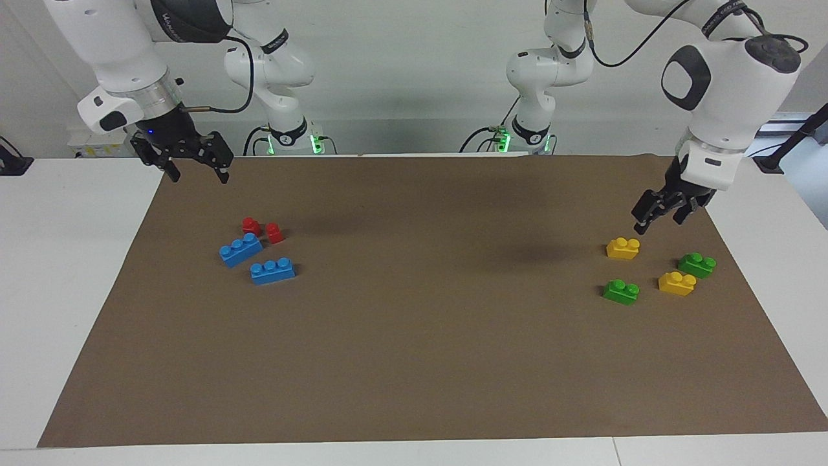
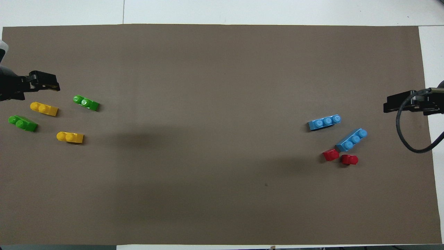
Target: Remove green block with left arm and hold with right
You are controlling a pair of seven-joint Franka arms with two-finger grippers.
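your left gripper [image 1: 660,219] hung in the air over the left arm's end of the brown mat [image 1: 414,362]. its claw was released and held nothing. below it lay a yellow block [image 1: 623,248].

the green block [image 1: 621,291] sat flat on the mat, studs up, farther from the robots than that yellow block and touching nothing. the second green block [image 1: 697,264] lay closer to the mat's edge at the same end, just beside another yellow block [image 1: 676,283], and a little nearer to the robots than it. i could not tell whether those two touched.

your right gripper [image 1: 194,169] waited over the middle of the mat's edge at the right arm's end, claw released and empty. the red blocks [image 1: 262,230] and the blue blocks [image 1: 257,259] lay farther out on the mat from that edge.

as i read it, no grasp was in hand: neither green block was stacked on anything, and neither claw had one. if the pull-apart was the goal, it looked done. if a pick was due, your next move called for the left gripper to come down over the green block, straddle its short sides with the claw spread, and stay clear of the yellow block. the right gripper would then need to cross the table to hold it.
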